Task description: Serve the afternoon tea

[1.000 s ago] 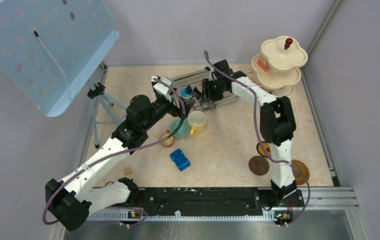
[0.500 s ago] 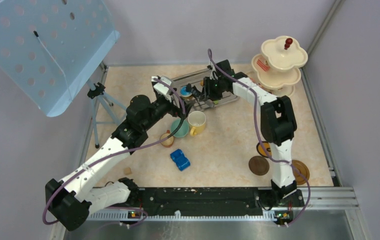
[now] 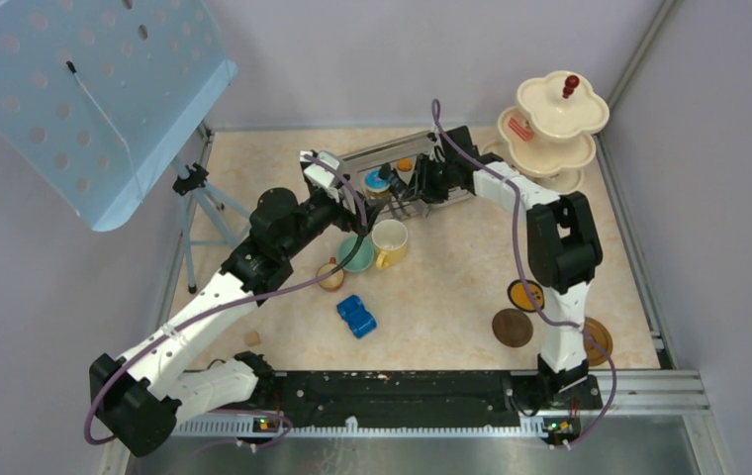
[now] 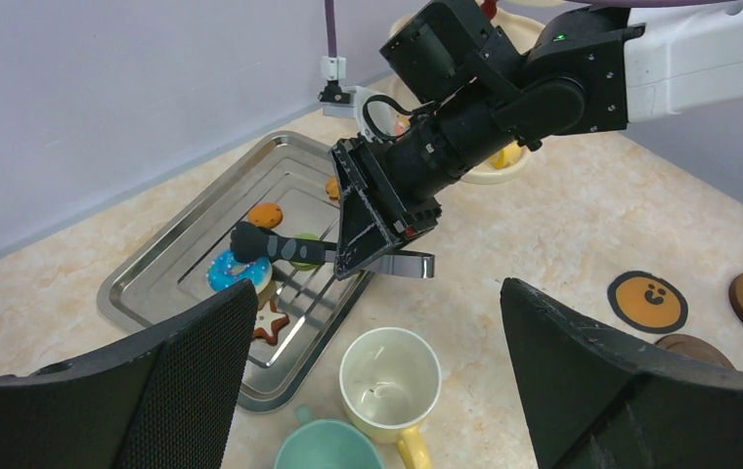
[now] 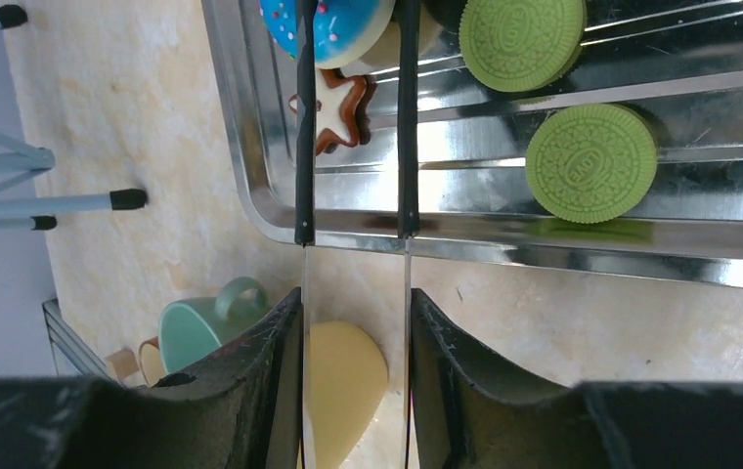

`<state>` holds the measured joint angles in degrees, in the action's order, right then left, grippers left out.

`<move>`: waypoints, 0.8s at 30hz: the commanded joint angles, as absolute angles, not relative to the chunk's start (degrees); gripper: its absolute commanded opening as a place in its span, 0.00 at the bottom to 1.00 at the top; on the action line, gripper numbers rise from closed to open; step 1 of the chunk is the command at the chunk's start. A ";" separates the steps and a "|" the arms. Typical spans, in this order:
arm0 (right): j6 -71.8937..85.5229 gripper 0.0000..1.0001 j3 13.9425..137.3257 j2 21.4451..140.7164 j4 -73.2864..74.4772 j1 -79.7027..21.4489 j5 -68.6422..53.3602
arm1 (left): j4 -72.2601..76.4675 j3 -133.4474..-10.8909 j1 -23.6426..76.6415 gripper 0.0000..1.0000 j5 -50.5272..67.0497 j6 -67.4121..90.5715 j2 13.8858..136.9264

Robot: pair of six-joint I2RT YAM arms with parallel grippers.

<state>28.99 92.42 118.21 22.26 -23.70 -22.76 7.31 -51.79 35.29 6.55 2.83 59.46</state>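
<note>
Up close, my right wrist view shows two green macarons (image 5: pixel 590 162), a blue donut (image 5: pixel 333 24) and a star cookie (image 5: pixel 333 112) in the tray (image 5: pixel 250 176); the top view hardly shows them. My right gripper (image 5: pixel 353 313) pinches the tongs (image 5: pixel 304 147), reaching low over the tray, and my left gripper (image 4: pixel 377 322) hangs spread wide above the yellow mug (image 4: pixel 389 371). Since a second ago my right elbow has slid right.

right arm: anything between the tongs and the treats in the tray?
Nothing visible. The right gripper holds the tongs, whose arms reach into the tray over the blue donut and star cookie, both uncovered. The left gripper is open, near the yellow mug, outside the tray.
</note>
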 commanded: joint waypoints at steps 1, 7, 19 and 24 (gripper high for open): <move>31.53 0.00 90.77 111.85 16.93 -22.97 -23.30 | 9.26 -52.02 35.17 0.99 6.53 2.81 58.94; 32.72 0.00 87.22 107.97 15.58 -22.43 -21.72 | 9.37 -51.86 35.15 0.99 6.47 2.86 58.71; 33.00 0.00 77.66 95.19 15.58 -20.83 -17.38 | 9.32 -52.05 35.19 0.99 7.47 3.08 58.38; 31.39 0.00 73.04 86.86 19.34 -19.06 -14.10 | 9.45 -51.99 35.14 0.99 7.28 3.32 58.35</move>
